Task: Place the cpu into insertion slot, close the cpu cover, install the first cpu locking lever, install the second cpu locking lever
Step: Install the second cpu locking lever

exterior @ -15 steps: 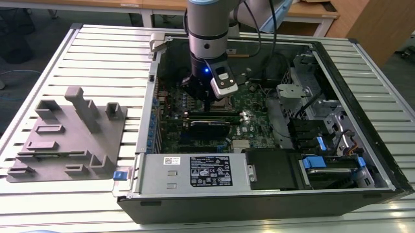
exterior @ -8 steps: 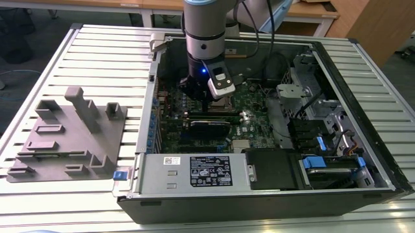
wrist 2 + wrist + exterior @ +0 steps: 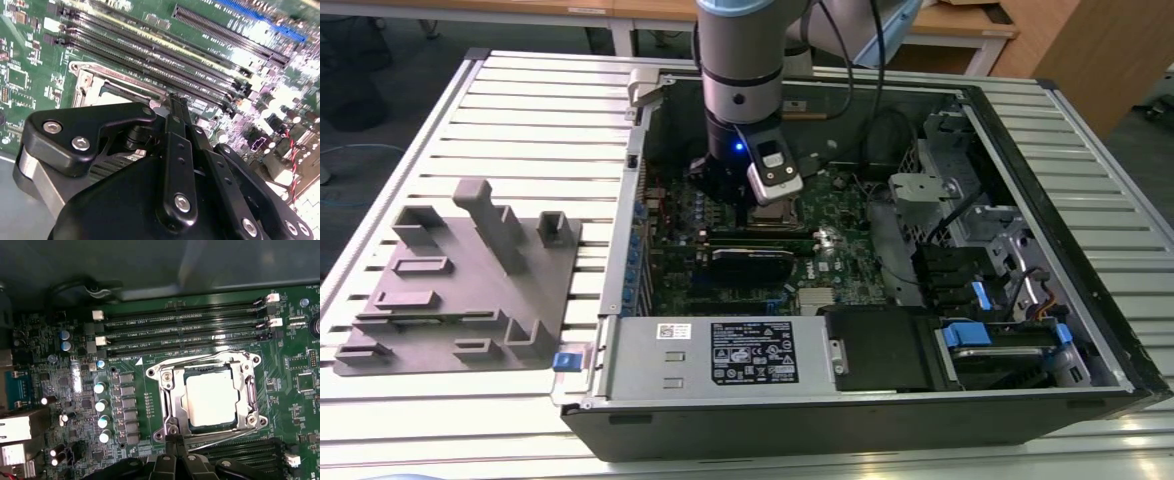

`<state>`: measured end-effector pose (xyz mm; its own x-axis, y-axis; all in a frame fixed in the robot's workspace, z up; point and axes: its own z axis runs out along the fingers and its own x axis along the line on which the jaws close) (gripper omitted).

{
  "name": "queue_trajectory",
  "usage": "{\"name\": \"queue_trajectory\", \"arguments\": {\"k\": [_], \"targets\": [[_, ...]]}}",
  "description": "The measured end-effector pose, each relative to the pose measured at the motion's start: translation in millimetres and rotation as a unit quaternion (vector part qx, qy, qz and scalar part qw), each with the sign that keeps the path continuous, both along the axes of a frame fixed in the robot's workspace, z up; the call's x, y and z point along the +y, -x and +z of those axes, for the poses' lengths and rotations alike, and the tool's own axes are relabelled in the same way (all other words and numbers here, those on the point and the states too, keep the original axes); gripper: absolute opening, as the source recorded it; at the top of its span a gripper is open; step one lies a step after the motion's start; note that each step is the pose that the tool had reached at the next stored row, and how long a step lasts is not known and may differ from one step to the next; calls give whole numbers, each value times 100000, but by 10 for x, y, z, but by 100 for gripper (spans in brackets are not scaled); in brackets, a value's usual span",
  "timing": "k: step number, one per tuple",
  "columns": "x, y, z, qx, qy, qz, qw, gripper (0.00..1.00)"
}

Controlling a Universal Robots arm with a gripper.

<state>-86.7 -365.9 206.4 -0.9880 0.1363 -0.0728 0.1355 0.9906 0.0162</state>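
Note:
The cpu (image 3: pixel 211 399), a pale square chip, lies in the insertion slot (image 3: pixel 253 390) on the green board. The silver cpu cover (image 3: pixel 172 395) lies flat around it. A thin wire lever (image 3: pixel 200 359) runs along one side of the socket and another lever (image 3: pixel 225 441) along the opposite side. My gripper (image 3: pixel 174 440) is shut, its narrow black fingertips (image 3: pixel 172 107) together right at the socket's edge by that second lever's end; whether they touch it I cannot tell. In the exterior view the gripper (image 3: pixel 767 208) reaches down into the open computer case.
Long black memory slots (image 3: pixel 185 322) flank the socket on both sides. A row of capacitors (image 3: pixel 101 405) stands beside it. A power supply (image 3: pixel 720 350) and drive bays (image 3: pixel 987 260) crowd the case. A grey fixture (image 3: pixel 467 270) sits at the exterior view's left.

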Motion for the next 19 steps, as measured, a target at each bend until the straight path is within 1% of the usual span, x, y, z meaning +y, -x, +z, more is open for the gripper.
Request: {"name": "queue_trajectory", "arguments": {"k": [2, 8, 19], "targets": [[-1, 4, -4, -14, -301, -8, 100000, 11], [-16, 18, -13, -36, -715, -10, 99997, 11], [-42, 20, -7, -42, -741, -6, 99997, 11]]}}
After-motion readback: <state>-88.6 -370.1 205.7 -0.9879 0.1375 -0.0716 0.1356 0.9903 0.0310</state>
